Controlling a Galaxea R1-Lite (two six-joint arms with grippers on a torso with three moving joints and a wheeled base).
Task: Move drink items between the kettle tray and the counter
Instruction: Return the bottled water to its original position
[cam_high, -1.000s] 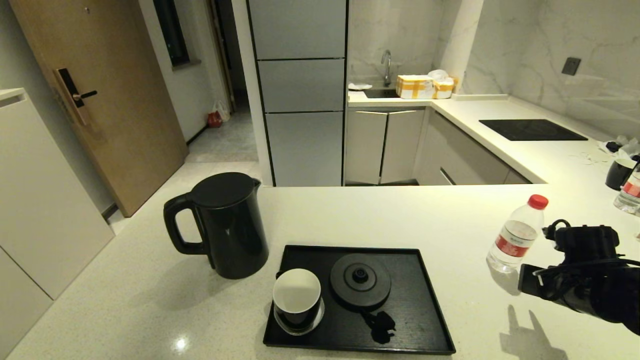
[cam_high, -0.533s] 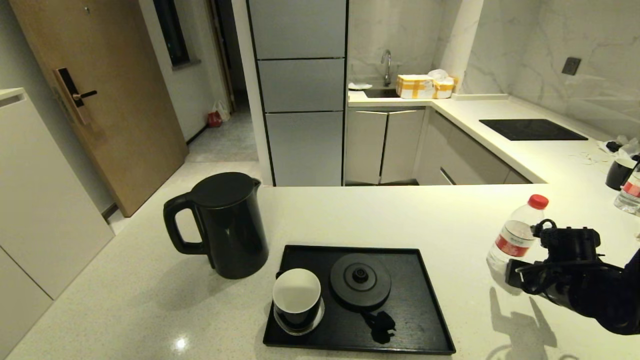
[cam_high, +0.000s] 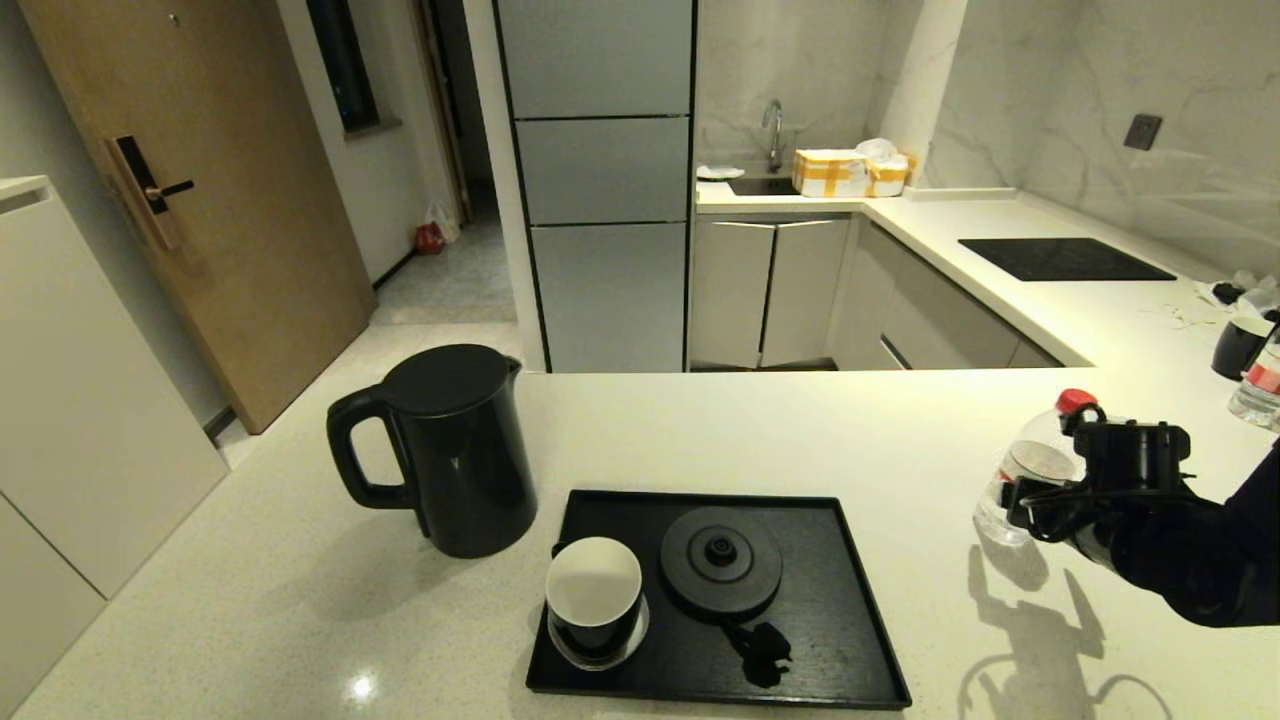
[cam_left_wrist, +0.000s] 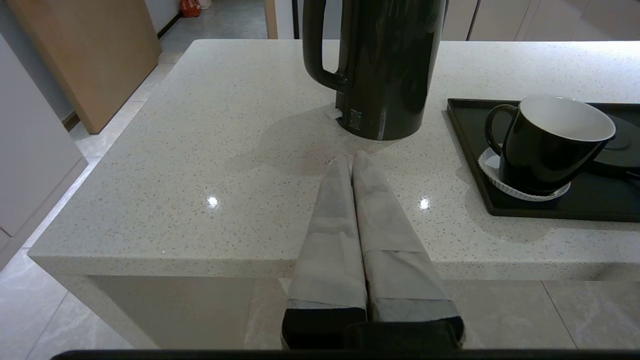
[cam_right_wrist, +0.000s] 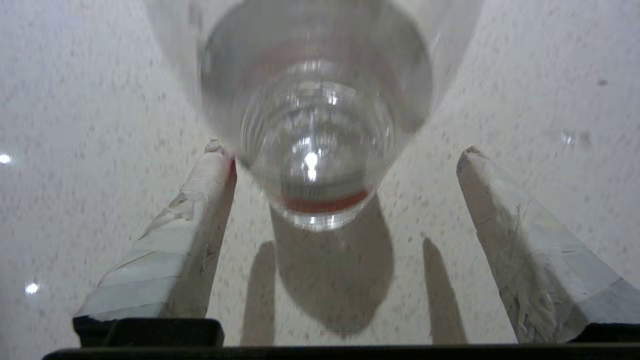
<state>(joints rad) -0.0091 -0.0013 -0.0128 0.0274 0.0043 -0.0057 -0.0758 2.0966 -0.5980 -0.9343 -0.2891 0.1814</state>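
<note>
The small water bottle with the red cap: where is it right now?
In the head view the bottle stands on the counter at the robot's right, right of the kettle tray, off it. The open right gripper is closing in, its fingers flanking it.

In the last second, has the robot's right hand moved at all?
Yes. The right hand has moved forward and up to the bottle, away from the tray. Its fingers are open around the bottle.

Marble walls (cam_high: 1100, 80), wooden door (cam_high: 230, 200)
</note>
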